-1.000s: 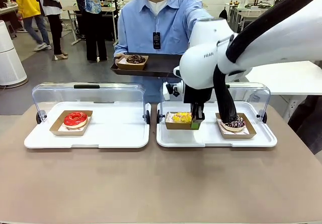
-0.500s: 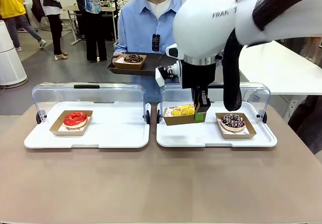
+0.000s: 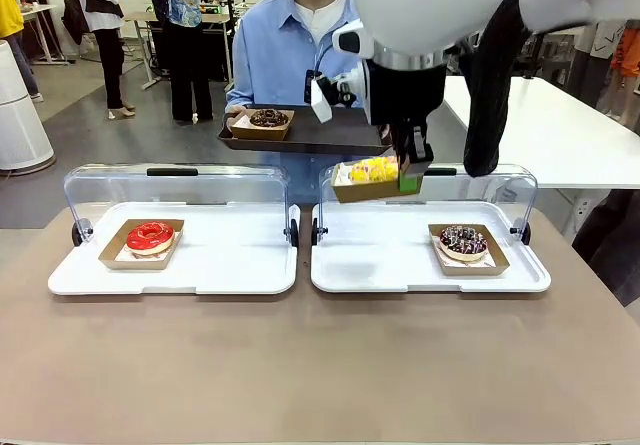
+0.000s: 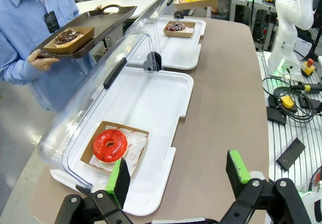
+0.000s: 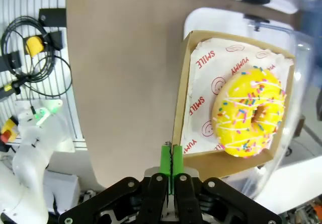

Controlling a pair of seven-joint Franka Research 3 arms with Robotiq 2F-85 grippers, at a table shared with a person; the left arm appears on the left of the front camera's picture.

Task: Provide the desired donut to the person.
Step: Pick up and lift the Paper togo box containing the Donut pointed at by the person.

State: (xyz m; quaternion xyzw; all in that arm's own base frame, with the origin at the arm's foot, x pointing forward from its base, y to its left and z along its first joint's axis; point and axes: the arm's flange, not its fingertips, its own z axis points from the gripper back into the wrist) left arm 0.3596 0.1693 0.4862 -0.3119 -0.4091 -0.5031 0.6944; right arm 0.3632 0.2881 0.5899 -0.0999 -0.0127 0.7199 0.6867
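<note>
My right gripper point(image 3: 409, 174) is shut on the rim of a cardboard box holding a yellow sprinkled donut point(image 3: 372, 171), which hangs above the right white tray point(image 3: 400, 277). In the right wrist view the green pads point(image 5: 171, 159) pinch the box wall beside the yellow donut point(image 5: 250, 112). The person point(image 3: 300, 45) stands across the table holding a dark tray point(image 3: 320, 133) with a chocolate donut point(image 3: 268, 118) in a box. My left gripper point(image 4: 177, 176) is open high off to the side of the left white tray, away from a red donut point(image 4: 109, 145).
A red donut point(image 3: 150, 235) lies boxed in the left white tray point(image 3: 230, 265); a chocolate sprinkled donut point(image 3: 463, 240) sits on the right tray. Both clear lids point(image 3: 175, 183) stand open at the back. Bystanders stand far behind. Cables point(image 4: 289, 95) lie beside the table.
My right arm has lifted the yellow donut's box off the right tray and carried it upward, toward the person's dark tray. The left gripper is unchanged.
</note>
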